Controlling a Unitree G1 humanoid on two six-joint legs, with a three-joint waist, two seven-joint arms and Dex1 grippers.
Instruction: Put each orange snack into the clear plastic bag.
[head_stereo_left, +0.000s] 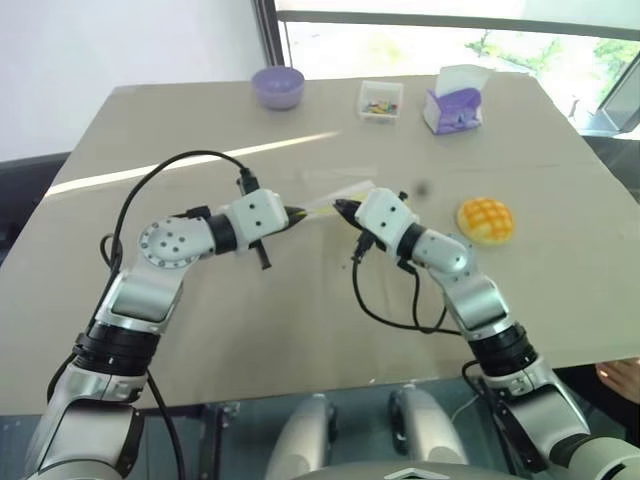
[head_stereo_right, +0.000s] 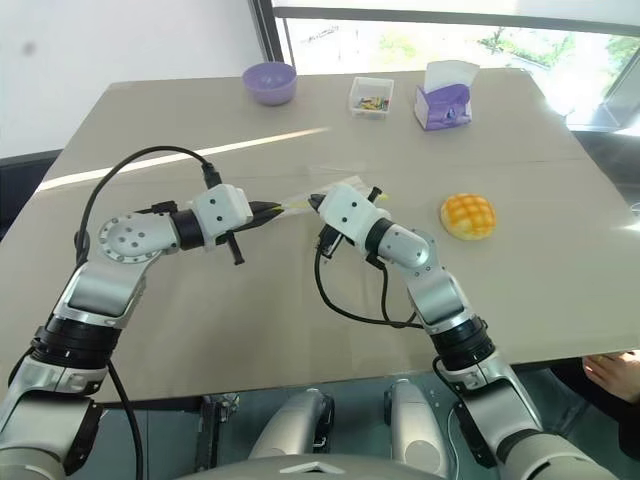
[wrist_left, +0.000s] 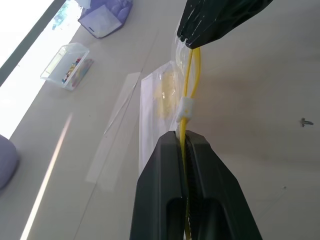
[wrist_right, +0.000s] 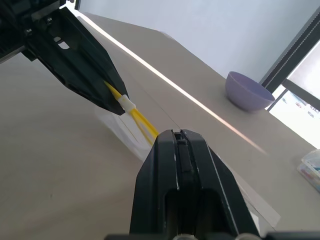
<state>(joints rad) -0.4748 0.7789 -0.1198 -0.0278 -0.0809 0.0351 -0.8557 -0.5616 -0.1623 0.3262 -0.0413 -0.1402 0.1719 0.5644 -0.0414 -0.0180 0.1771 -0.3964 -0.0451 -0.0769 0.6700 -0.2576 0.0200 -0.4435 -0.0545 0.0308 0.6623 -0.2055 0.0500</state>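
— Both grippers were nearest, up over the middle of the tan table (head_stereo_left: 560, 300). What were they doing?

— Only the left one was pinching the clear plastic bag (wrist_left: 160, 100). The left gripper (head_stereo_left: 297, 212) had its two black fingers pressed together on the bag's yellow strip (wrist_left: 191, 75). The right gripper (head_stereo_left: 342, 208) had its fingers pressed together beside the same strip, holding nothing. The tips of the two grippers were close, with a short bit of yellow strip and a small white slider (wrist_left: 184, 107) between them.

— So was the bag open?

— I could not tell for sure. It hung down from the strip toward the table, and its mouth did not look pulled wide.

— Where was the orange snack?

— The orange bun (head_stereo_left: 485, 219) sat on the table, just past the right arm and off to its right side. It was well apart from the bag. Nothing was touching it.

— So was any of the job done?

— Not the main part. The bun was not in the bag. I think they were at the step of getting the bag ready. Left to do: open the mouth, pick up the bun, and drop it in.

— And what was far away?

— At the far edge were a purple bowl (head_stereo_left: 277, 86), a small clear box of colourful bits (head_stereo_left: 380, 101), and a purple tissue box (head_stereo_left: 453, 105). None of those looked like part of the job.
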